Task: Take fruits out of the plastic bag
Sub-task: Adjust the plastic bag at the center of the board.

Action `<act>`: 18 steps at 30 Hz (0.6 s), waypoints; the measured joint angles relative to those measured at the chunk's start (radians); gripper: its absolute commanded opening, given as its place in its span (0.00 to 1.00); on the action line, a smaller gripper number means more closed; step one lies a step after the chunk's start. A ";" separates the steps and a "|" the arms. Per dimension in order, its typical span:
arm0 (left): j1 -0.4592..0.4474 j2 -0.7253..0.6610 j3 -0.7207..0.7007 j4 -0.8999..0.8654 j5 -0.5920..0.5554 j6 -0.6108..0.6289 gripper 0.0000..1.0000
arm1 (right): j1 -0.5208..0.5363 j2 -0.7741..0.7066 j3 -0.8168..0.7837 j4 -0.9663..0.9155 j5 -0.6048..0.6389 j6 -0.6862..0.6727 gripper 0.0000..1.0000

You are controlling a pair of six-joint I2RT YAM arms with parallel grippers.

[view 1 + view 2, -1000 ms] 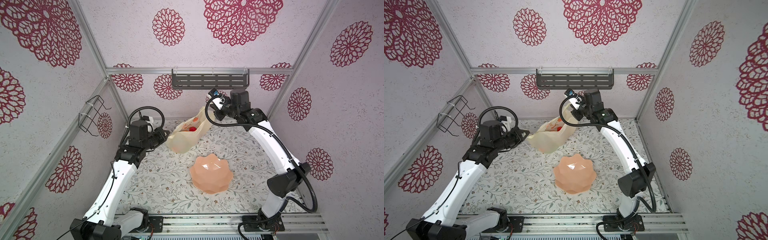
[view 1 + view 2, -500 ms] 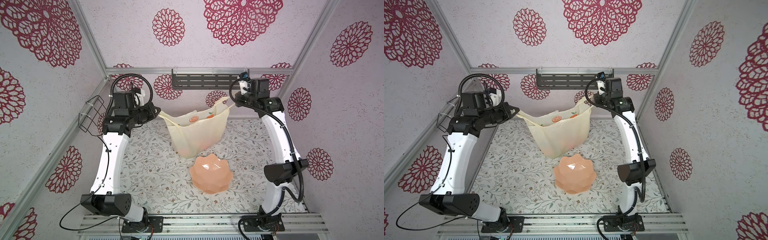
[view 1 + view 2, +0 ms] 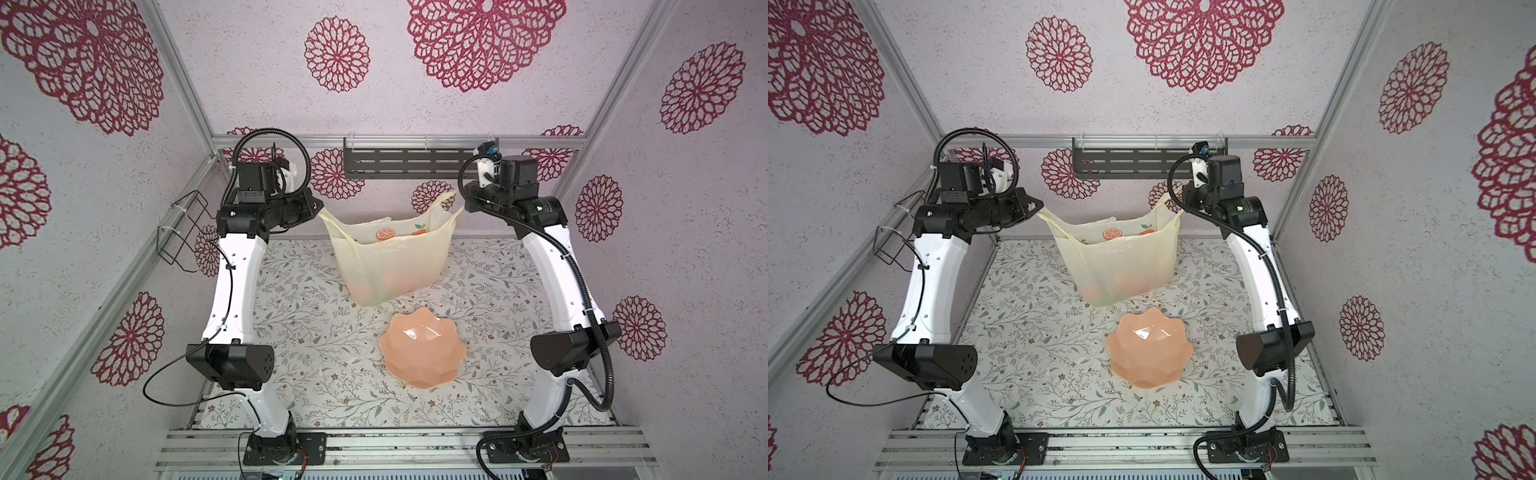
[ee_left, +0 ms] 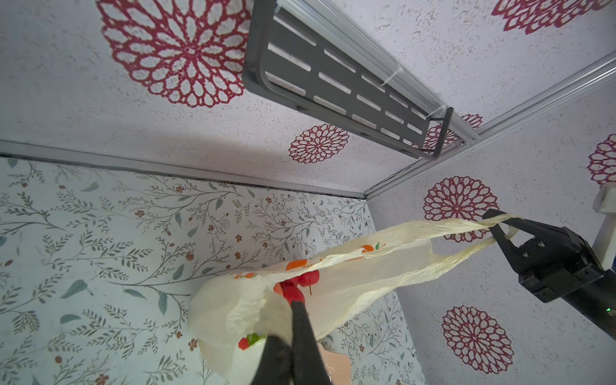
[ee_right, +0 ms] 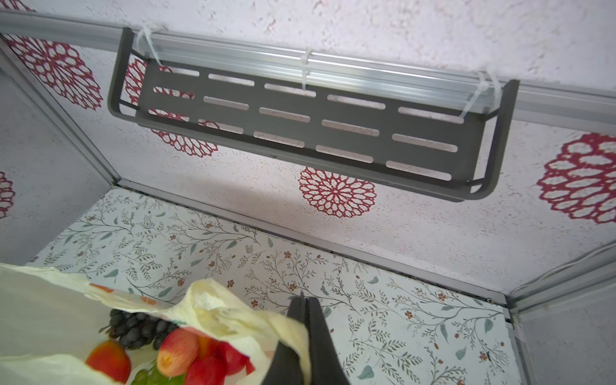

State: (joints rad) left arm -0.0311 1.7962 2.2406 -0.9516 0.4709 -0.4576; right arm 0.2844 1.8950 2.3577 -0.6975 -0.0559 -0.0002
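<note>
Cream-yellow plastic bag (image 3: pixel 390 257) hanging stretched open between 2 arms, near back wall, just behind peach bowl (image 3: pixel 422 353) on floral table (image 3: pixel 316 340). Jaws of left gripper (image 3: pixel 319 205) pinched closed on 1 loop handle; jaws of right gripper (image 4: pixel 493 226) pinched closed on other handle. Glossy fruits (image 5: pixel 180 353) inside bag bottom: red, red-yellow, dark grapes.

The left gripper (image 3: pixel 1037 205) and right gripper (image 3: pixel 1178 203) are each pinching a handle of the plastic bag (image 3: pixel 1121 262), stretching it over the desk (image 3: pixel 1025 332). A peach bowl (image 3: pixel 1148 353) is sitting nearby.
</note>
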 measured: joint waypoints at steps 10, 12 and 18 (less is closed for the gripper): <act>-0.037 -0.209 -0.525 0.145 0.003 0.042 0.00 | 0.005 -0.142 -0.400 0.084 -0.077 0.052 0.10; -0.059 -0.280 -0.684 0.179 0.024 0.043 0.01 | 0.005 -0.205 -0.565 0.120 -0.086 0.066 0.11; -0.131 -0.479 -0.952 0.245 0.060 0.068 0.01 | 0.005 -0.390 -0.883 0.207 -0.098 0.079 0.48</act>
State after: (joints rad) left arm -0.1619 1.3174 1.2888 -0.7071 0.5304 -0.3897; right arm 0.2897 1.5051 1.4746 -0.4904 -0.1539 0.0788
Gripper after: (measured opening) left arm 0.044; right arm 0.420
